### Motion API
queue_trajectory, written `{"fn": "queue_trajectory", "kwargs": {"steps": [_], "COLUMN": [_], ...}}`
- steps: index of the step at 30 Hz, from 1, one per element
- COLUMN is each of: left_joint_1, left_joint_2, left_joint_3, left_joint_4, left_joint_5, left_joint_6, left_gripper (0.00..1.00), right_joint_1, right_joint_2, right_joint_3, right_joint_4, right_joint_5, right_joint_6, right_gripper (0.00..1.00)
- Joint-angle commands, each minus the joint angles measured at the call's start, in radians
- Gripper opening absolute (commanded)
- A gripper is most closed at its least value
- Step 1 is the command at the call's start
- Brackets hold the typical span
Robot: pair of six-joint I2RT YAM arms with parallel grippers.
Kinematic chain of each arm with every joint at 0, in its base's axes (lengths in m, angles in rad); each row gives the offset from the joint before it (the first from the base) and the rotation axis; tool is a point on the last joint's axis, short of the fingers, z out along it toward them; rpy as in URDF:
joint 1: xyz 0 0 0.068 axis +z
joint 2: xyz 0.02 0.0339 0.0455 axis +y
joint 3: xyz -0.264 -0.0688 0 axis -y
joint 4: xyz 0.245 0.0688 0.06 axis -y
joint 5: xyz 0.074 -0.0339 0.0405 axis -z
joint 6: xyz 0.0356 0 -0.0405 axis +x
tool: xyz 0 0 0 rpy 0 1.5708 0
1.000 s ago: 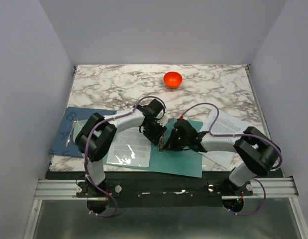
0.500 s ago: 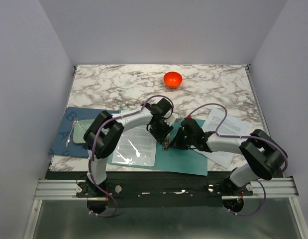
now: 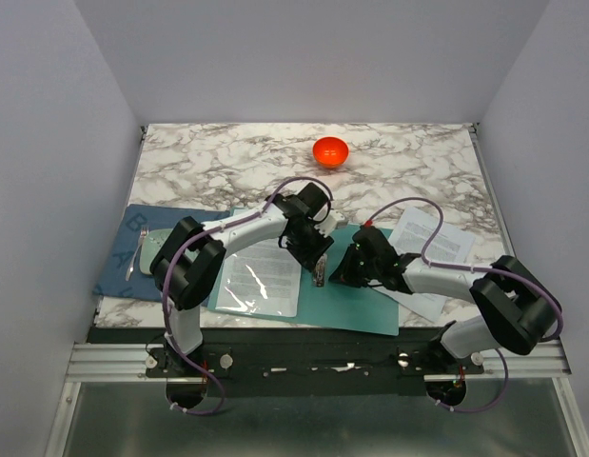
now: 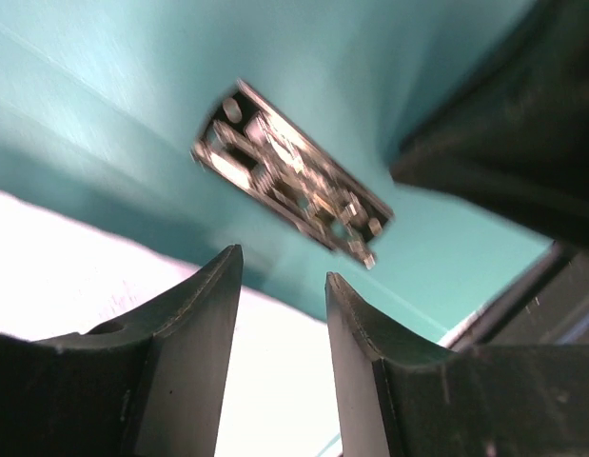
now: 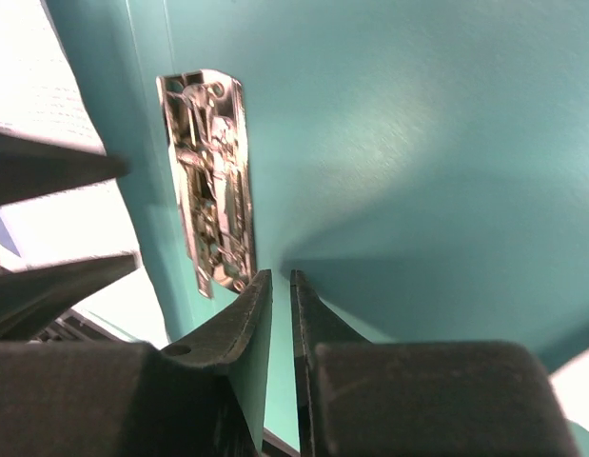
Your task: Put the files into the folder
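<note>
— Working the metal clip [image 5: 210, 181] looks like your step now; the teal folder [image 3: 356, 303] lies open flat around it.
— And the claws?
— Left claw [image 4: 283, 262] gapes empty just beside the clip, and right claw [image 5: 280, 278] is barely parted, also empty. Your white printed files [image 3: 437, 257] lie right of the clip, so fetch them next.

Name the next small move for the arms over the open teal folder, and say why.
Probably the right gripper should back away from the flat teal-green folder and swing right toward the white printed paper sheets. Its jaws are barely apart and empty beside the silver metal clip, the left gripper hovers open over that clip, and the sheets lie outside the folder.
</note>
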Motion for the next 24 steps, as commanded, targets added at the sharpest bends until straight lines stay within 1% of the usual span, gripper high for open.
{"fn": "queue_trajectory", "kwargs": {"steps": [1,4,6,9,11,17,19,20,22,24], "left_joint_1": [-0.007,-0.008,-0.007,-0.007,-0.007,-0.008,-0.008,-0.010,-0.008,-0.008], "left_joint_2": [-0.099,-0.118,-0.121,-0.119,-0.107,-0.095,-0.092,-0.090,-0.086,-0.084], "left_joint_3": [-0.076,-0.133,-0.153,-0.158,-0.151,-0.131,-0.133,-0.135,-0.141,-0.156], "left_joint_4": [-0.037,-0.001,0.016,0.039,0.049,0.082,0.088,0.089,0.094,0.105], "left_joint_5": [0.055,0.066,0.083,0.095,0.100,0.146,0.157,0.163,0.164,0.164], "left_joint_6": [-0.017,-0.034,-0.044,-0.052,-0.083,-0.118,-0.123,-0.124,-0.127,-0.135], "left_gripper": [0.52,0.49,0.45,0.41,0.38,0.33,0.33,0.33,0.33,0.36], "right_joint_1": [-0.006,-0.006,-0.006,-0.006,-0.006,-0.005,-0.005,-0.005,0.000,0.003], "right_joint_2": [-0.007,0.007,0.019,0.037,0.048,0.056,0.059,0.062,0.060,0.060], "right_joint_3": [-0.055,-0.061,-0.053,-0.040,-0.023,-0.024,-0.035,-0.044,-0.053,-0.053], "right_joint_4": [-0.109,-0.062,-0.043,-0.043,-0.043,0.013,0.036,0.046,0.070,0.081], "right_joint_5": [0.055,0.029,0.020,0.014,0.009,-0.009,-0.017,-0.026,-0.034,-0.031], "right_joint_6": [-0.046,-0.049,-0.048,-0.051,-0.057,-0.062,-0.062,-0.063,-0.065,-0.068], "right_gripper": [0.20,0.18,0.17,0.16,0.15,0.15,0.17,0.22,0.26,0.31]}}
